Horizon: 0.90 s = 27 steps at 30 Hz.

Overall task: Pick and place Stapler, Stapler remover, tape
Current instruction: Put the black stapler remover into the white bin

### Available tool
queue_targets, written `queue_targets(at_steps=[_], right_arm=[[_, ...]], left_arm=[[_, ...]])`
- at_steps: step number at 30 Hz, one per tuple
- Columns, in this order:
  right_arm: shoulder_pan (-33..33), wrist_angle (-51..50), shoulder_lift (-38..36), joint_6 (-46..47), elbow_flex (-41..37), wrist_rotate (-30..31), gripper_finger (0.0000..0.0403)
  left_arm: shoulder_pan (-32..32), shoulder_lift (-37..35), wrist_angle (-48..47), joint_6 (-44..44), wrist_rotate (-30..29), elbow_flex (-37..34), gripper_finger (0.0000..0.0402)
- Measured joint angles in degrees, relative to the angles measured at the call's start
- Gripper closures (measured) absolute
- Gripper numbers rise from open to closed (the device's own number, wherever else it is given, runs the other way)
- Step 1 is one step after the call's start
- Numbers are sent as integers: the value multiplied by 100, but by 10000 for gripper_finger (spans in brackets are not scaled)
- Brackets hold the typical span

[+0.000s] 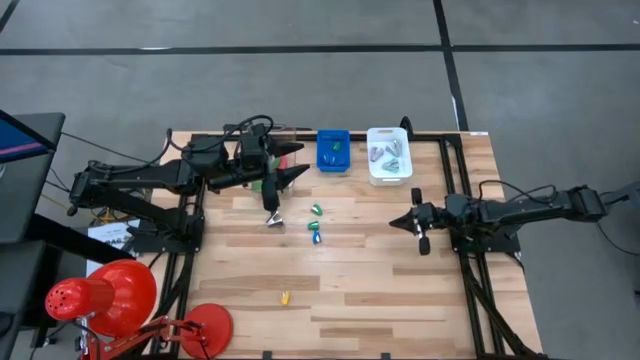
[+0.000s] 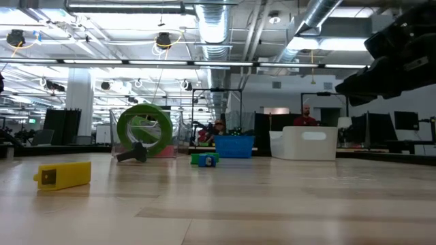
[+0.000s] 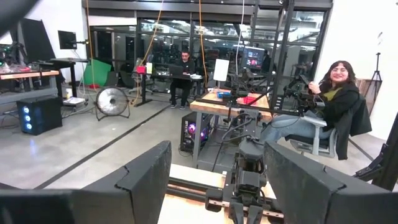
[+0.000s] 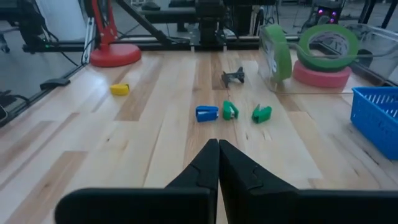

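Observation:
Three tape rolls are at the table's far side, left of centre, in what looks like a clear tray. One green roll (image 4: 274, 50) stands on edge; another green roll (image 4: 328, 42) lies on a pink one (image 4: 322, 75). A small blue stapler (image 4: 207, 112) and two green ones (image 4: 230, 110) (image 4: 261, 113) lie on the wood at mid-table. A dark stapler remover (image 4: 233, 76) sits just left of them. My left gripper (image 3: 217, 186) hangs open, high above the tape rolls, with nothing between its fingers. My right gripper (image 4: 217, 146) is shut and empty, low over the table's right side, pointing at the small items.
A blue bin (image 1: 334, 150) and a white bin (image 1: 389, 155) holding several small items stand at the far edge. A yellow block (image 1: 285, 297) lies near the front. A red lamp (image 1: 110, 295) stands on the table's left corner. People sit in the room beyond.

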Motion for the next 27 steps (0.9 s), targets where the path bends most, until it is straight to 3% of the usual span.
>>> queue_targets(at_steps=[12,27], right_arm=[[96,-1426,-995,398,2,0,403],[121,-1484,-1752,398,4,-11,403]], left_arm=[[0,2,16,-1,0,0,156],[-1,2,37,0,0,1,156]])
